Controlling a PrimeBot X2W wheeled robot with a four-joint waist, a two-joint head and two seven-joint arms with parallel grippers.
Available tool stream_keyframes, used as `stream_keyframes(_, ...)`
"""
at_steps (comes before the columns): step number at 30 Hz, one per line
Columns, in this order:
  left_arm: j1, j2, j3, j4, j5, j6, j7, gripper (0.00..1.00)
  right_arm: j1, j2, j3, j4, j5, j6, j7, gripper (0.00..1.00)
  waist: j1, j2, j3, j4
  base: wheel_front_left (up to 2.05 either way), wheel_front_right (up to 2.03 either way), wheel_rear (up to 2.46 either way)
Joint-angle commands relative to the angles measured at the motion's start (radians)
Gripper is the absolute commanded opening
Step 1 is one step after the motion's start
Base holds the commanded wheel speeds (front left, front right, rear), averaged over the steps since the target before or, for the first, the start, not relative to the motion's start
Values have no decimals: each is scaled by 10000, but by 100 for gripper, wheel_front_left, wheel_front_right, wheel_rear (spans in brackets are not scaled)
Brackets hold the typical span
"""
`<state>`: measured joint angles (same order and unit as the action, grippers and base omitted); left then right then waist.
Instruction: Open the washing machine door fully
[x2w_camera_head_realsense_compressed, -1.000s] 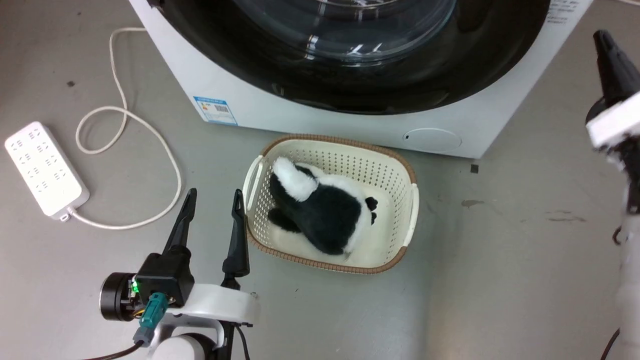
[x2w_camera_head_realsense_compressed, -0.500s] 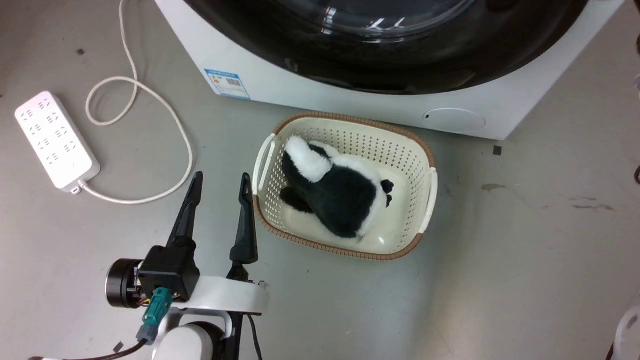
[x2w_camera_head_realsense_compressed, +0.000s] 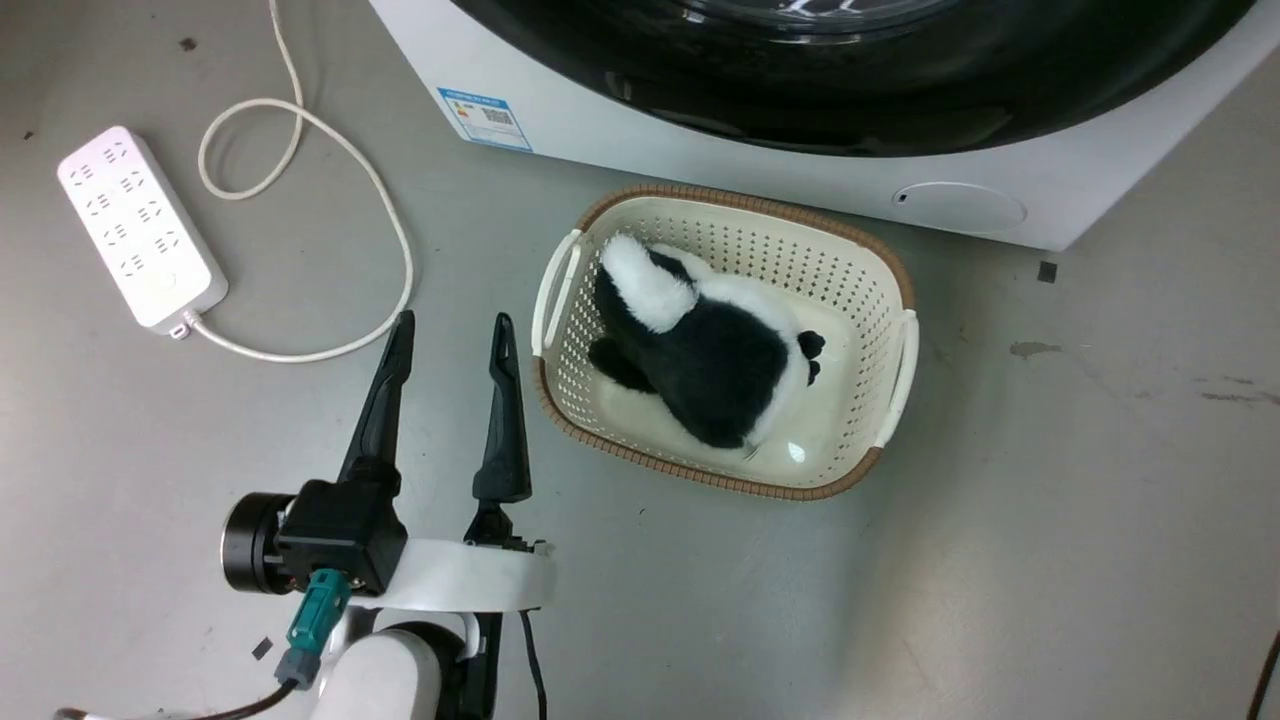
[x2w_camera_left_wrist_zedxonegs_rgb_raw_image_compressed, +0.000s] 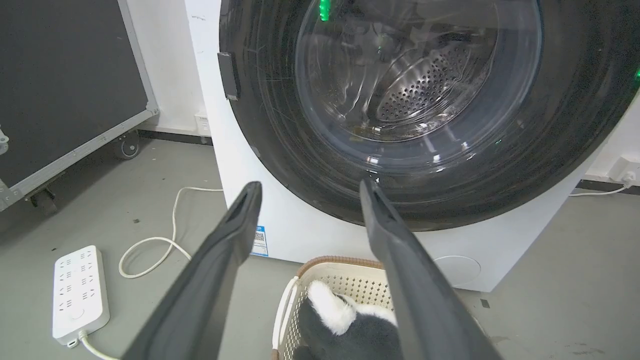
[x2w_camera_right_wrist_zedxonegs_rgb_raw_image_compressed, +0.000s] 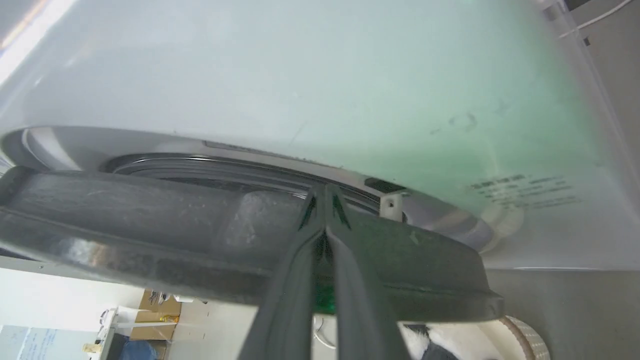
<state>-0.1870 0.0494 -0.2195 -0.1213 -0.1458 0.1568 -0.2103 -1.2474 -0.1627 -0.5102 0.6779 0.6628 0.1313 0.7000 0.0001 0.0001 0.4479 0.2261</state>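
1. Fingers (x2w_camera_head_realsense_compressed: 383, 400) of the left gripper (x2w_camera_head_realsense_compressed: 452, 322) stand wide apart with nothing between them. They hover over the near left of the floor (x2w_camera_head_realsense_compressed: 1050, 560), pointing at the machine. That arm sits low and idle, well clear of the work.
2. Just beside one fingertip is the basket (x2w_camera_head_realsense_compressed: 770, 255), a black-and-white plush toy (x2w_camera_head_realsense_compressed: 710, 360) lying in it, right at the foot of the washing machine (x2w_camera_head_realsense_compressed: 600, 130). Watch this one: if the robot shifts its base to follow the swing, I reckon it could shove the basket.
3. Further left on the floor are the power strip (x2w_camera_head_realsense_compressed: 140, 228) and its looped cord (x2w_camera_head_realsense_compressed: 410, 275), a snag for a wheel should the base drift that way.
4. Now the washing machine door (x2w_camera_left_wrist_zedxonegs_rgb_raw_image_compressed: 280, 145), glossy black across nearly the whole front, steel drum showing through its glass. In the right wrist view its rim appears to stand a crack off the white front, a long way from fully open.
5. Farthest in is the right gripper (x2w_camera_right_wrist_zedxonegs_rgb_raw_image_compressed: 325, 194): fingers pressed tight together, gripping nothing, tips at that crack like a hook, arm coming in edge-on along the machine's face. Big risk, to my eye: smooth rim and no clamp, so as the door arcs outward the tips could slide off and leave it half open.
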Motion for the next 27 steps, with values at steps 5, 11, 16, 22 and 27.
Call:
stream_keyframes(5, -146, 8, -93, -62, -126, 150, -194, 100, -143, 248, -322, 251, 245, -4, 980, 0, -1, -1, -90, 68, 0, 0, 0)
stream_keyframes(11, 5, 8, -117, 33, -164, 171, -362, 100, 975, 796, -953, -235, 862, -5, 2348, 0, -1, -1, -744, -13, 0, 0, 0)
stream_keyframes(16, 318, 8, -67, 324, -150, 62, -466, 100, 2414, 1062, -869, -956, 1409, -5, 3340, 0, -1, -1, -1415, -109, 0, 0, 0)
stream_keyframes(22, 928, 8, -8, 539, -100, -108, -515, 100, 4071, 1119, 114, -1402, 3235, -6, 4029, 0, -1, -1, -2255, -199, 0, 0, 0)
stream_keyframes(27, 1587, 8, 239, 608, -53, -359, -515, 100, 5588, 1122, 2402, -1620, 5309, -6, 3601, 0, -1, -1, -2897, -293, 0, 0, 0)
